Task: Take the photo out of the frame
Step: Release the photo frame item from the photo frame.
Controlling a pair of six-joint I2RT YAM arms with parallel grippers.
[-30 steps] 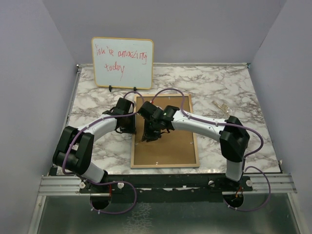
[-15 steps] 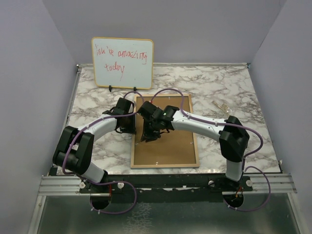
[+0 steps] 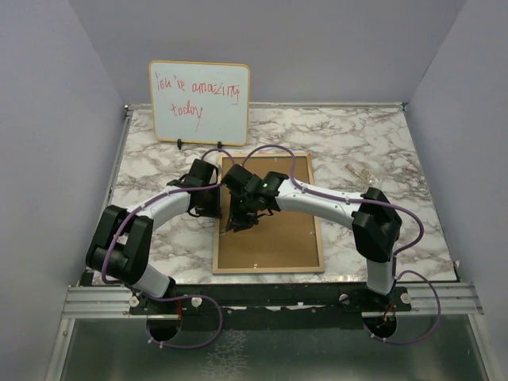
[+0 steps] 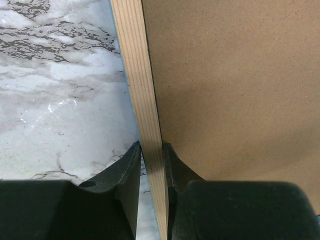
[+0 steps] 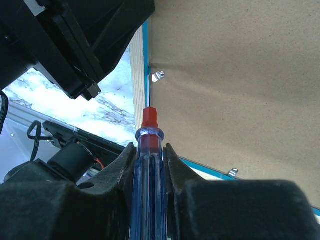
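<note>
Overhead, plus wrists close on frame (image 3: 270,248)

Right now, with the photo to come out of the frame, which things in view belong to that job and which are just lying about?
Job: face-down rectangular frame, pale wood rim, brown backing board; blue-handled red-tipped tool in the right arm's fingers; left arm's fingers clamping that rim; metal tab. Photo hidden.
Lying about: small whiteboard with red handwriting; small pale object on the marble table.

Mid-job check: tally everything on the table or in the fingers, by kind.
Blue-rimmed wooden picture frame, back up: 1
White rectangular whiteboard, red handwriting: 1
Clear blue tool with red tip, in right fingers: 1
Small pale object, unidentifiable: 1
Total: 4
</note>
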